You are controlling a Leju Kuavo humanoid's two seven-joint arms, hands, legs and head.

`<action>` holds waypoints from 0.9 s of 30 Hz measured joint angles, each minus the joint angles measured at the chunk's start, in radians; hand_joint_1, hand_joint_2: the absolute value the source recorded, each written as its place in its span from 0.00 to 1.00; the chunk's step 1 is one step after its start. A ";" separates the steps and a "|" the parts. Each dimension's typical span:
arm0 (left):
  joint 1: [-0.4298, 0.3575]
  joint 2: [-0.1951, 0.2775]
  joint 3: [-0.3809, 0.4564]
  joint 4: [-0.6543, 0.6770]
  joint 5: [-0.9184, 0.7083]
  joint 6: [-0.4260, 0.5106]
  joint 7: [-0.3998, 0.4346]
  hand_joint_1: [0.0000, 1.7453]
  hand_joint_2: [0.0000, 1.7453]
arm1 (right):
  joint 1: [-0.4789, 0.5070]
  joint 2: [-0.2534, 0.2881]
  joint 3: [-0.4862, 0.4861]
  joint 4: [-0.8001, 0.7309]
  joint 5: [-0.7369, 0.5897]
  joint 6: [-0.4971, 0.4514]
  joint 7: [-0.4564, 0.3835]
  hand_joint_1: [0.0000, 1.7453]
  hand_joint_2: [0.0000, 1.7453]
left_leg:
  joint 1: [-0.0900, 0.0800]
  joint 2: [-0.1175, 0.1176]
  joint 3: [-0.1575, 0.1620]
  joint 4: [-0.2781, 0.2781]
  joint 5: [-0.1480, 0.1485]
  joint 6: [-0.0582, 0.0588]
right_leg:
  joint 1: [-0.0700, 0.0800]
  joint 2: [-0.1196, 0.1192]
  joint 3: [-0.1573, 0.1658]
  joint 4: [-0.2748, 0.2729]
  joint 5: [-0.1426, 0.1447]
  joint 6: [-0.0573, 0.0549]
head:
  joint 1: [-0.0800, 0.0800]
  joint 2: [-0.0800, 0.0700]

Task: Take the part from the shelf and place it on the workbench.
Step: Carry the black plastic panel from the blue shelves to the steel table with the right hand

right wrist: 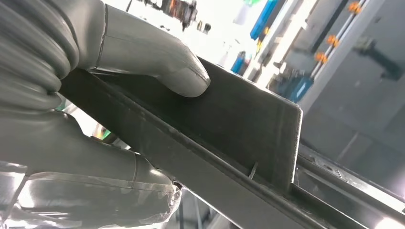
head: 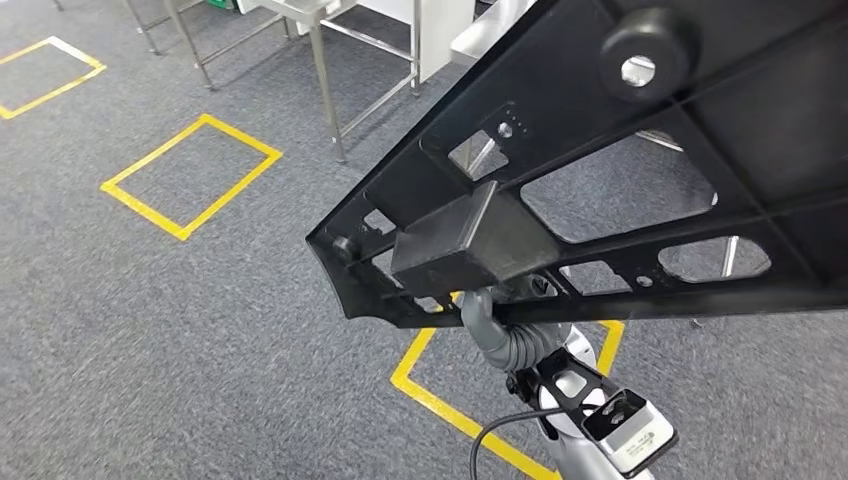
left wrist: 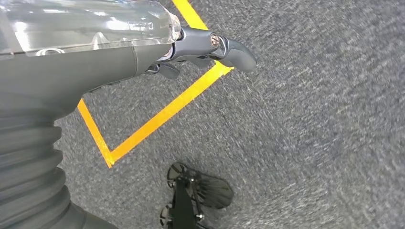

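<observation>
Black and skeletal, the part (head: 600, 170) fills the upper right of the head view, carried in the air above grey carpet marked with yellow floor tape (head: 190, 180). The right hand (head: 487, 318) grips it from beneath, at the lower rail just under the boxy block; the right wrist view shows the thumb (right wrist: 157, 71) pressed on one face and the fingers (right wrist: 95, 191) wrapped under the opposite edge. The part's long axis runs up and away from that hand, so most of its bulk overhangs beyond the grip. The left hand (left wrist: 210, 47) hangs over the carpet, well apart from the part, holding nothing; its fingers appear loosely extended. Steel table legs (head: 325, 80) stand ahead. Judgement: transport under way, placement not yet done.
</observation>
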 joint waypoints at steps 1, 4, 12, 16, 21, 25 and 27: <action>-0.002 0.000 0.000 0.000 -0.003 -0.001 0.000 0.00 1.00 | -0.001 -0.002 0.006 0.000 0.005 -0.007 0.000 1.00 1.00 | 0.000 0.010 0.003 -0.001 -0.002 -0.005 | -0.001 0.013 -0.001 -0.002 0.002 -0.005 | 0.000 0.000; -0.007 0.000 0.000 0.000 -0.010 -0.003 -0.001 0.00 1.00 | -0.007 -0.004 0.020 0.001 -0.004 -0.015 0.000 1.00 1.00 | 0.007 -0.036 -0.016 0.057 -0.044 -0.022 | -0.010 0.045 0.007 -0.016 0.010 -0.020 | 0.000 0.000; 0.003 0.001 -0.001 0.000 -0.021 -0.008 -0.001 0.00 1.00 | -0.010 -0.014 0.031 0.006 -0.036 -0.012 0.000 1.00 1.00 | 0.019 -0.138 -0.064 0.106 -0.009 -0.031 | -0.014 0.146 0.010 -0.005 0.007 -0.017 | 0.000 0.000; 0.001 0.001 -0.001 0.000 -0.023 -0.011 -0.001 0.00 1.00 | -0.009 -0.016 0.034 0.001 -0.045 0.000 0.000 1.00 1.00 | 0.020 -0.162 -0.022 0.012 0.012 -0.010 | -0.017 0.190 -0.005 0.000 0.011 0.008 | 0.000 0.000; 0.000 -0.002 -0.001 0.000 -0.021 -0.024 -0.012 0.00 1.00 | -0.004 -0.021 0.035 -0.014 -0.044 0.003 0.000 1.00 1.00 | 0.019 -0.103 -0.020 -0.001 0.020 0.022 | -0.017 0.089 -0.086 0.165 -0.083 0.030 | 0.000 0.000; 0.003 -0.002 -0.001 0.000 -0.016 -0.031 -0.014 0.00 1.00 | 0.006 -0.027 0.034 -0.014 -0.039 0.004 0.000 1.00 1.00 | 0.016 -0.053 -0.019 0.001 0.015 0.022 | -0.024 0.063 -0.128 0.253 -0.092 0.037 | 0.000 0.000; 0.002 -0.004 -0.001 0.000 -0.015 -0.033 -0.015 0.00 1.00 | 0.007 -0.028 0.034 -0.015 -0.036 0.004 0.000 1.00 1.00 | 0.014 -0.033 -0.013 0.002 0.010 0.016 | -0.021 0.024 -0.053 0.113 -0.031 0.030 | 0.000 0.000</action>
